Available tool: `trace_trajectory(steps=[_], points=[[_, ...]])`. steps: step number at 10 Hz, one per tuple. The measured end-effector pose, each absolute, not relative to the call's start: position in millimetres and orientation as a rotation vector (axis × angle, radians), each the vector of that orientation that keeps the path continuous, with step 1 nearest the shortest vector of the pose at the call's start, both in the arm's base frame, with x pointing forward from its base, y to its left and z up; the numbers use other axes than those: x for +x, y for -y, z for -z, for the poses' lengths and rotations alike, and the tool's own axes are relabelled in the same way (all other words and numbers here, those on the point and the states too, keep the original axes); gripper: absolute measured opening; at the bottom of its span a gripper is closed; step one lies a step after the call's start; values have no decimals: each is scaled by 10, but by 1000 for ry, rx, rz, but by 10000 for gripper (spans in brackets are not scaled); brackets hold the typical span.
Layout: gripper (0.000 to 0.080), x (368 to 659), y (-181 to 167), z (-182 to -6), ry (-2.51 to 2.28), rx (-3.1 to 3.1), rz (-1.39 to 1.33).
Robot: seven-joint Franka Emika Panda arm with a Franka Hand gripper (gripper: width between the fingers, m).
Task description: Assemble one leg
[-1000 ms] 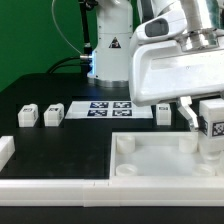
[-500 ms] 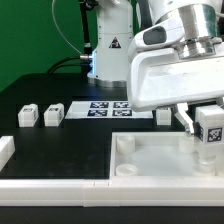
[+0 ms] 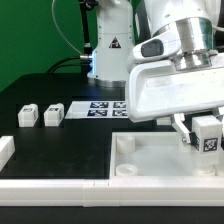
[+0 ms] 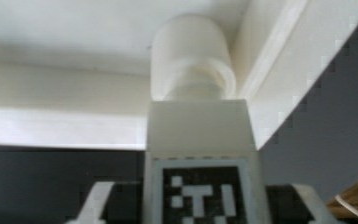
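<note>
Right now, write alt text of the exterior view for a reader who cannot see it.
The robot's gripper holds a white leg over a corner socket of the large white tray-like piece, at the exterior view's right. Two loose legs sit on the black table at the left, beside the marker board.

Bench [image 3: 60, 140] layout
Tray [image 3: 150, 165] in front, marker board [image 3: 105, 108] behind; leg [image 3: 208, 133] above the tray's corner, exterior view's right

Bright even light; faint shadows; wrist view blurred on leg [image 4: 201, 132].
</note>
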State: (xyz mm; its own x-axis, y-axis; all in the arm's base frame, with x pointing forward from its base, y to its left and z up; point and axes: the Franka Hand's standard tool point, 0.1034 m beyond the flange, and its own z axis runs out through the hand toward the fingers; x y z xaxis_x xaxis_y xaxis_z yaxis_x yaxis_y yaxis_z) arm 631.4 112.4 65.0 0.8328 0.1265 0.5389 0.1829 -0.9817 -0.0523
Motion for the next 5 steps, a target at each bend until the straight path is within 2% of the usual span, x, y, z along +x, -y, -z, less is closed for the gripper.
trace_trajectory(steps=[4, 5], points=[[291, 6303, -1126, -621, 246, -2911, 840], [520, 6303, -1126, -621, 246, -2911, 840]])
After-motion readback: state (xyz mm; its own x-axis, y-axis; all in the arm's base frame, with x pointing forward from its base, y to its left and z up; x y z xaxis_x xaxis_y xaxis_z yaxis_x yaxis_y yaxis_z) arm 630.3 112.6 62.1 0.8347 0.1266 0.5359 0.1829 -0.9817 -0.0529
